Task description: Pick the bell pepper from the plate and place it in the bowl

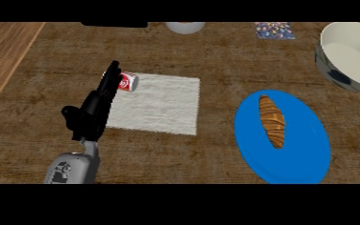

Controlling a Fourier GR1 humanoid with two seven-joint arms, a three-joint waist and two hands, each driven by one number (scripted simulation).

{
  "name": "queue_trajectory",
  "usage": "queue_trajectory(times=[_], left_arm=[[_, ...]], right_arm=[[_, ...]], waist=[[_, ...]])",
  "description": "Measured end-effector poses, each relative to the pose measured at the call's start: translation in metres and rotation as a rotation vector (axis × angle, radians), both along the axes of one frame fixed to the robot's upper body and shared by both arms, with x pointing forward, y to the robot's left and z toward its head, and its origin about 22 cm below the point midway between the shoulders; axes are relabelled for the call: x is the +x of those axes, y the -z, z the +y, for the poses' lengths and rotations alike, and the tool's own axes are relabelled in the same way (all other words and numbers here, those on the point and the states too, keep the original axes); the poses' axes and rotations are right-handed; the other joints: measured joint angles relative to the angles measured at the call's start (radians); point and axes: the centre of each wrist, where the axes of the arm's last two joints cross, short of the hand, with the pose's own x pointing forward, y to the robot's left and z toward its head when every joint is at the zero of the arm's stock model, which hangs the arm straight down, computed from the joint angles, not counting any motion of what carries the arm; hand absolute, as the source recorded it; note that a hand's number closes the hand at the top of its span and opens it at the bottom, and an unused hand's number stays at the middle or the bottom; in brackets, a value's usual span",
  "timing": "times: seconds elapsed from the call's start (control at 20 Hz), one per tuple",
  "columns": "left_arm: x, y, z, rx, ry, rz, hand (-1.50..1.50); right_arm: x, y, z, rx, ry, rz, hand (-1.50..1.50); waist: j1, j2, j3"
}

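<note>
Apparently nothing has been accomplished: a brown croissant-like item [272, 121], no bell pepper, is seen on the blue plate [309, 162], the bowl [336, 59] holds nothing visible, the left hand [95, 112] is held straight-fingered and empty, and the right hand is unseen.

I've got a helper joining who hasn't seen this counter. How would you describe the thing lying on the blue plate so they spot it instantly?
Start at the blue plate, the large oval at the counter's right, just below the big pale bowl. Lying lengthwise on its upper half is a long golden-brown ridged item that looks like a croissant, not a bell pepper. It is the only thing on the plate; the other small object, a red-and-white can, lies on the white cloth.
</note>
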Motion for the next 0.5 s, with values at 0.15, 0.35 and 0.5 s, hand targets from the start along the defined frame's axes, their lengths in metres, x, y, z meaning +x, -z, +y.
queue_trajectory(times=[0.15,0.35,0.5], left_arm=[[0.0,0.0,0.002,0.002,0.003,-0.004,0.0],[-0.002,0.0,-0.001,0.002,0.007,-0.008,0.0],[0.0,0.002,-0.01,0.0,0.012,-0.01,0.0]], right_arm=[[0.018,0.013,-0.001,-0.028,0.035,-0.009,1.5],[0.038,0.034,-0.004,-0.048,0.077,-0.015,1.5],[0.051,0.046,-0.004,-0.074,0.101,-0.02,1.5]], waist=[[0.006,0.002,0.0],[0.01,0.004,0.001],[0.014,0.007,0.001]])
